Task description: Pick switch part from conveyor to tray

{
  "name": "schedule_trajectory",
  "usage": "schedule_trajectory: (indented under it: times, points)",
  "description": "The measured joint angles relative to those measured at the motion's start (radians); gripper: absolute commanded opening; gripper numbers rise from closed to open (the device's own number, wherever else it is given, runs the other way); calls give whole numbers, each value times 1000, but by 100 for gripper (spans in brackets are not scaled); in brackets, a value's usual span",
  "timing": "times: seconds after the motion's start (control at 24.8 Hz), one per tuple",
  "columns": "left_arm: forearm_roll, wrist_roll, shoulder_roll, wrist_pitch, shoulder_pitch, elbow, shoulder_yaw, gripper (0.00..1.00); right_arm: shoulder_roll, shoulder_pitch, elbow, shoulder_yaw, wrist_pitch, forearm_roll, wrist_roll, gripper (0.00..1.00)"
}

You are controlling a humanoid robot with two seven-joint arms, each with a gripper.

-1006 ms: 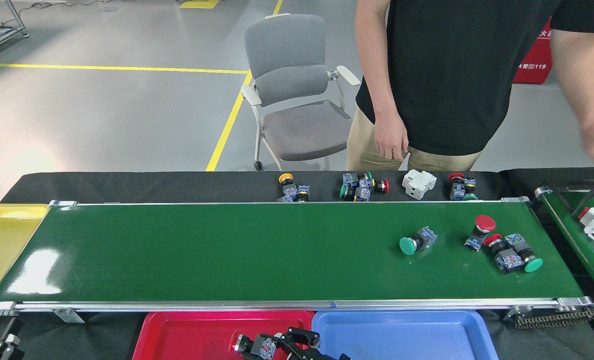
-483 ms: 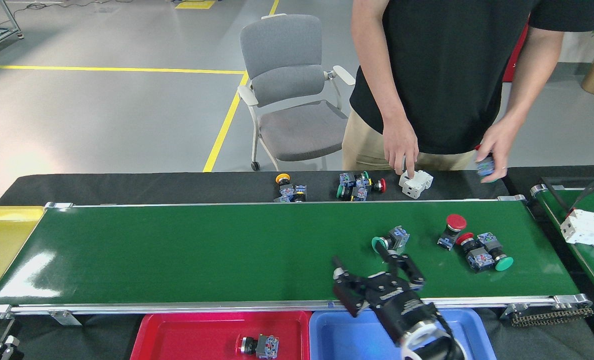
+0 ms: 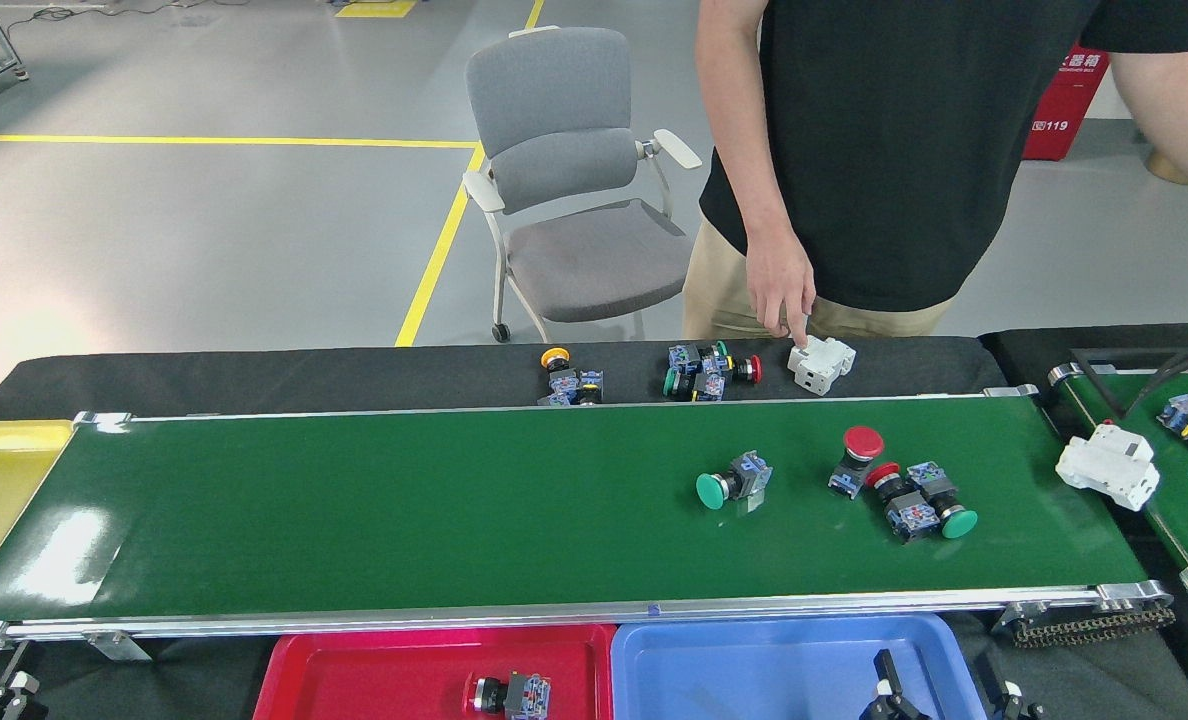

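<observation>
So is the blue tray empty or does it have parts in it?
Empty, as far as visible: the blue tray shows bare floor; only the robot's right hand overlaps its front edge.

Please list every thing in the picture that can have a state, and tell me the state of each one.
Conveyor: carrying four switches.
Green switch: lying on its side, alone.
Red switch: upright on the belt.
Red tray: holds one switch.
Blue tray: no part visible in it.
Right gripper: open, over the blue tray.
Chair: unoccupied.
Person's hand: touching a white block.

High head view over conveyor (image 3: 454, 510)
</observation>
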Motion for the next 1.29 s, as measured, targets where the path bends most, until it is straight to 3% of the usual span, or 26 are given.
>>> schedule_trajectory:
  times: [0.12,0.28,0.4,0.52,0.97,1.01,1.05,1.13,1.29]
  points:
    - [0,0,0,3,1,0,0,100,10,-60,0,8,-4,0,30,100]
    - [0,0,0,2,0,0,-3,100,70,-229,46,69,15,18,164,100]
    - [0,0,0,1,-1,0,-18,100,95,-345,142,186,93,84,210,100]
    - [0,0,0,0,-2,0,-20,100,94,-421,229,264,210,101,227,100]
    - [0,0,0,0,-3,0,-23,100,142,-676,559,289,390,100,252,97]
    - [0,0,0,0,-3,0,-23,100,147,-696,587,289,393,100,252,94]
    - [0,0,0,0,-3,0,-23,100,151,-713,611,289,395,99,252,80]
    - [0,0,0,0,-3,1,-23,100,160,-734,643,291,399,99,253,26]
    - [0,0,0,0,-4,1,-23,100,161,-745,669,317,396,93,257,16]
